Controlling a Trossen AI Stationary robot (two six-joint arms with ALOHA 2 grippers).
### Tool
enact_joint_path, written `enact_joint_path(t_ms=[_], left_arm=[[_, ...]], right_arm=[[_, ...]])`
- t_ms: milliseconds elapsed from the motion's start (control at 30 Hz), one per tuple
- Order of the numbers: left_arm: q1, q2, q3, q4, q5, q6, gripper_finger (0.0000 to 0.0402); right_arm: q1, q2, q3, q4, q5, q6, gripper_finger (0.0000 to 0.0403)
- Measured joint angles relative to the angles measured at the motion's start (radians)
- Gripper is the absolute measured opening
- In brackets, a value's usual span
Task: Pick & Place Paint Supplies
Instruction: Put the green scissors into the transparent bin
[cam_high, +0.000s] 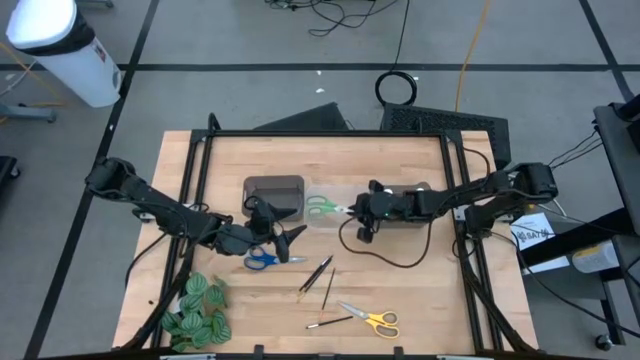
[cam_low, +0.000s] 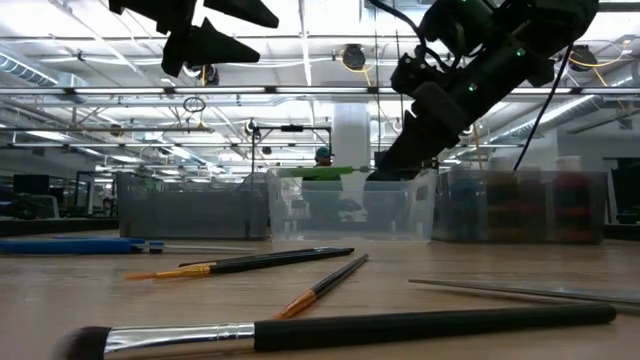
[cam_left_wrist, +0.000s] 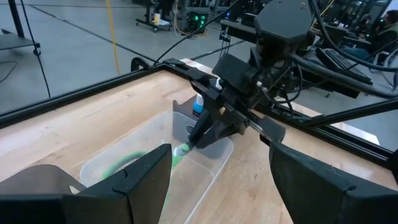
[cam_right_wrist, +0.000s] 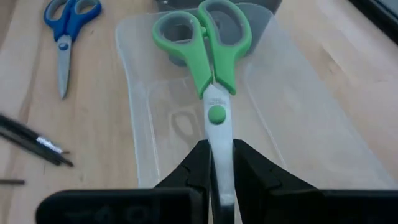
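Green-handled scissors (cam_right_wrist: 211, 56) hang over the clear bin (cam_high: 325, 222) at the table's middle, with my right gripper (cam_high: 351, 210) shut on them. My left gripper (cam_high: 287, 238) hovers open and empty just left of that bin, above the blue scissors (cam_high: 270, 260), which lie flat on the table. Yellow scissors (cam_high: 374, 320) and thin dark paintbrushes (cam_high: 318, 272) lie flat nearer the front edge. A blue-capped bottle (cam_left_wrist: 198, 103) stands behind my right gripper. My right gripper pinches the closed blades (cam_right_wrist: 219, 140) of the green scissors between its two fingers (cam_right_wrist: 189, 168), just behind the pivot screw. The fingers come from the table's right, slanting slightly down, and lie along the blades. The scissors are lifted clear, about level, with the handles (cam_right_wrist: 205, 31) pointing left over the clear bin.
A grey bin (cam_high: 273, 192) stands left of the clear bin, and another bin (cam_high: 405, 193) lies under my right arm. The green striped leafy bunch (cam_high: 197, 310) sits at the front left corner. A black frame (cam_high: 330, 133) edges the table.
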Motion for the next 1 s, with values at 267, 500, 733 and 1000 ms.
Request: enact_joint_path(t_ms=[267, 500, 733, 1000], left_arm=[[0.0, 0.0, 0.0, 0.0, 0.0, -0.005, 0.028], [0.0, 0.0, 0.0, 0.0, 0.0, -0.004, 0.028], [0.003, 0.0, 0.0, 0.0, -0.001, -0.005, 0.028], [0.003, 0.0, 0.0, 0.0, -0.001, -0.007, 0.028]], right_arm=[[-0.029, 0.0, 0.0, -0.003, 0.003, 0.11, 0.0034], [-0.032, 0.0, 0.0, -0.002, 0.002, 0.119, 0.0039], [-0.032, 0.0, 0.0, -0.002, 0.003, 0.174, 0.0033], [-0.032, 0.0, 0.0, 0.024, 0.005, 0.202, 0.0038]])
